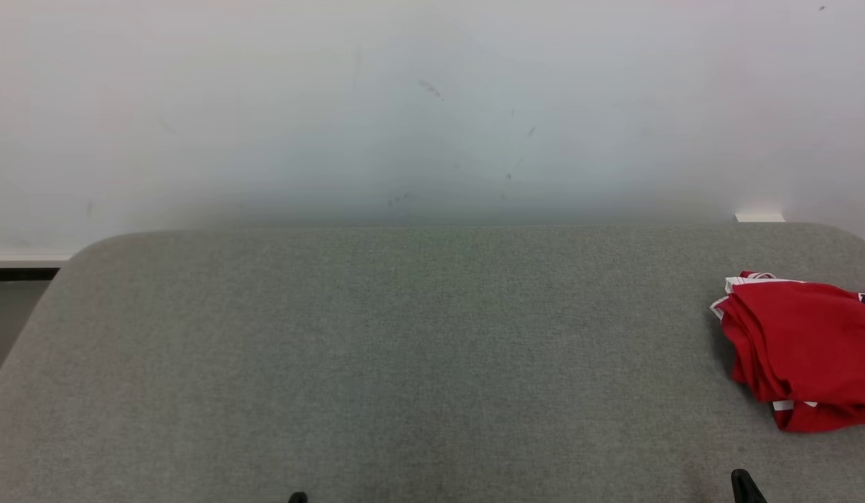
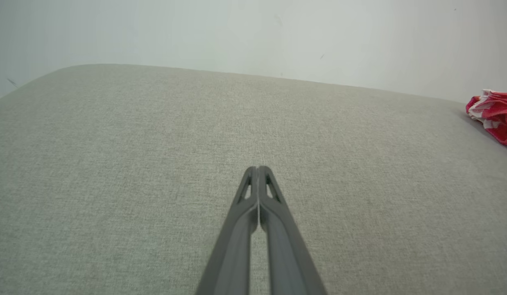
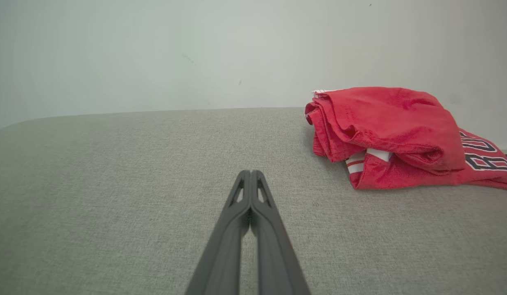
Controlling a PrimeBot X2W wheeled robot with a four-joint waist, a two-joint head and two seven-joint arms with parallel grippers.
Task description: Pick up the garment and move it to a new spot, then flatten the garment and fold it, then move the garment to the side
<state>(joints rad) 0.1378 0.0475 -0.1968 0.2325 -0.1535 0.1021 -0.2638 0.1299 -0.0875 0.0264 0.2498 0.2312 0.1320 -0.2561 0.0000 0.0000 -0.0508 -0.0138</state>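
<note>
Left tool (image 2: 258,169): clenched, the two fingers pressed together at the tips, nothing between them. It points across bare grey fabric on the desk (image 1: 404,349). In the head view only its tip pokes in, at about 7 o'clock on the bottom edge. Can't tell from my wrist view whether it touches the fabric.

Middle of the desk is plain grey cloth, with a pale wall (image 1: 432,105) behind the far edge at 12 o'clock.

Right tool (image 3: 250,174): also clenched, fingers closed on each other, gripping nothing. In the head view its tip is at 5 o'clock, bottom edge.

Red shirt (image 1: 803,349): lying on the desk in a crumpled heap, between 3 and 4 o'clock in the head view, partly cut off by the right edge. It has white trim and dark lettering on the part that trails right. From my right tool's tip it sits at roughly 2 o'clock, apart from the fingers. From my left tool it's at 3 o'clock, well apart.
</note>
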